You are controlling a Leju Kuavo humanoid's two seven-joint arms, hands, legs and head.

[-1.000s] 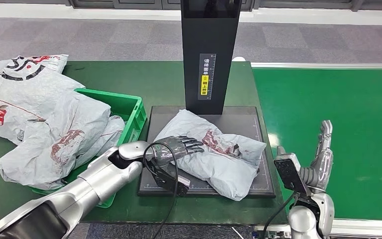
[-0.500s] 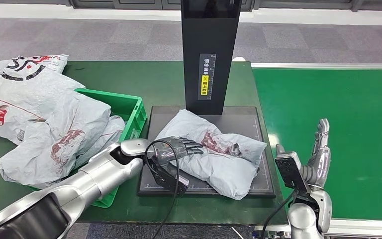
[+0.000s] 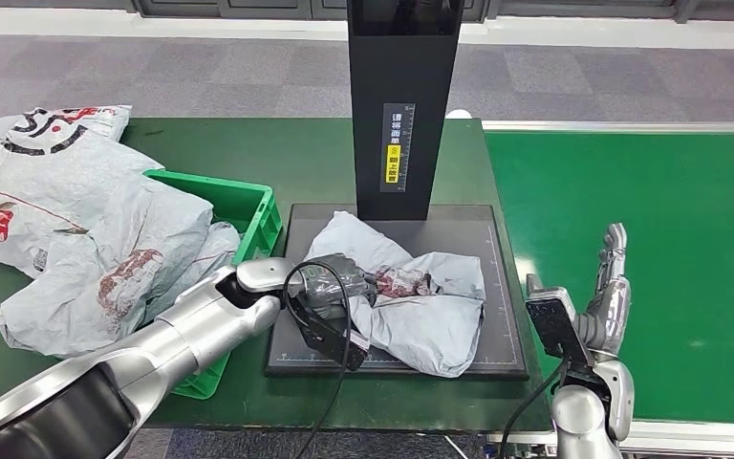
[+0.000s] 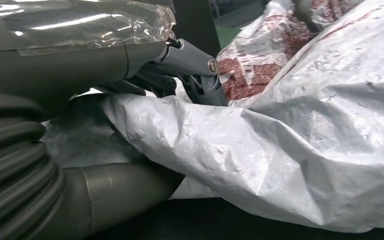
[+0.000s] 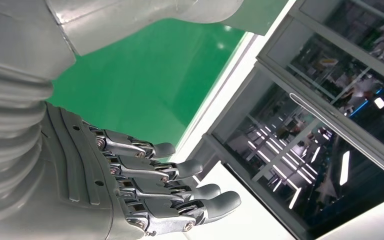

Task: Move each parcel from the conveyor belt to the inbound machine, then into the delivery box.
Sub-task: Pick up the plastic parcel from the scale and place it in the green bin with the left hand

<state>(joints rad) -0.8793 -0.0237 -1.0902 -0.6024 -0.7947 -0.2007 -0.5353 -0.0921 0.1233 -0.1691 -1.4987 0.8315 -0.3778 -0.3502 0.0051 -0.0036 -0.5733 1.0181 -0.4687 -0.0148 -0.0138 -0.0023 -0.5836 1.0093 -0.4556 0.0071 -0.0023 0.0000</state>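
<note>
A crumpled grey parcel (image 3: 411,306) with red print lies on the black platform of the inbound machine (image 3: 492,287), just in front of the machine's upright black column (image 3: 403,105). The left hand (image 3: 330,285) reaches in from the parcel's left side and its fingers (image 4: 177,82) are clenched on a bunched fold of the grey wrapping, which the left wrist view shows gathered between thumb and fingers. To the left of the platform a green delivery box (image 3: 248,215) stands on the green desk (image 3: 287,153), with several more grey parcels (image 3: 86,239) heaped in and over it. To the right of the desk runs the green conveyor belt (image 3: 669,239). The right hand (image 3: 610,296) is raised over the belt's near edge, well apart from the parcel, its fingers (image 5: 175,170) released, nearly straight and holding nothing.
</note>
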